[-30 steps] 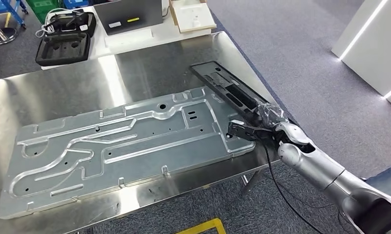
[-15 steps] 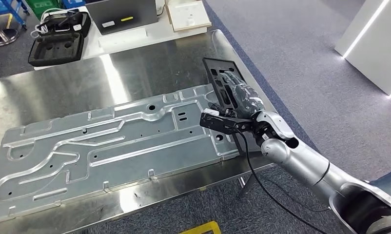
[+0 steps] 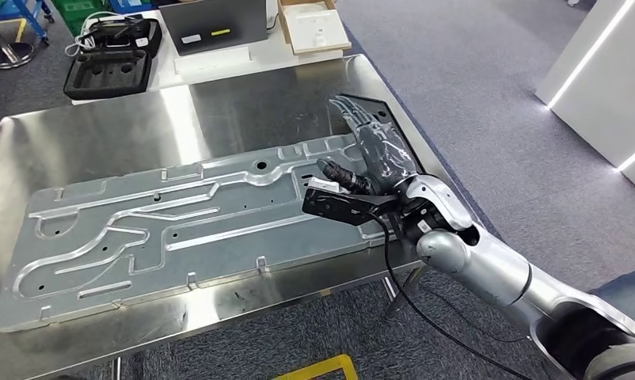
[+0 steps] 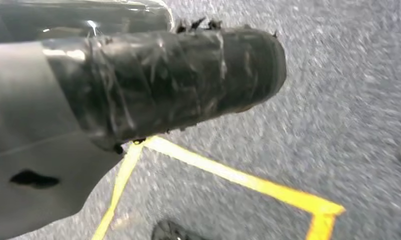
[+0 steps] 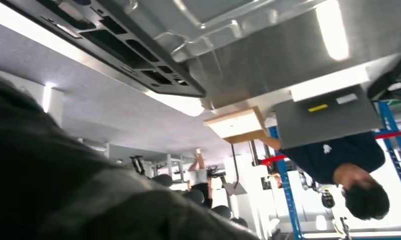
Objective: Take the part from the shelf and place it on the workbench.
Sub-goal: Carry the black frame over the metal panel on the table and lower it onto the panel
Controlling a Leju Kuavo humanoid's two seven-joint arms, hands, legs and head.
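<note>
Right hand (image 3: 375,150) reaches over the far right end of the steel tabletop (image 3: 100,142), fingers spread and stretched out in the air well above the black part (image 3: 374,111), which lies on the tabletop along its right edge. In the head view the hand covers most of it. One black camera block (image 3: 342,207) juts from the wrist, with one black cable (image 3: 409,305) hanging from it down past the table edge.

One large stamped metal panel (image 3: 180,226) takes up most of the tabletop, lying flat and at a slant, its right end just beside the black part and under the camera block. In the right wrist view the long slotted upper face of the part (image 5: 133,47) runs next to the panel (image 5: 228,20).

Behind the tabletop stands one white table (image 3: 219,59) carrying one black foam tray (image 3: 112,71), one grey box (image 3: 215,24) with a yellow label, and one flat cardboard carton (image 3: 310,24). One person in a dark shirt (image 5: 338,155) stands beyond that table.

Left hand (image 4: 153,80), wrapped in dark tape, hangs over grey carpet with a yellow floor line (image 4: 238,180); whether it is spread or closed I cannot tell.
</note>
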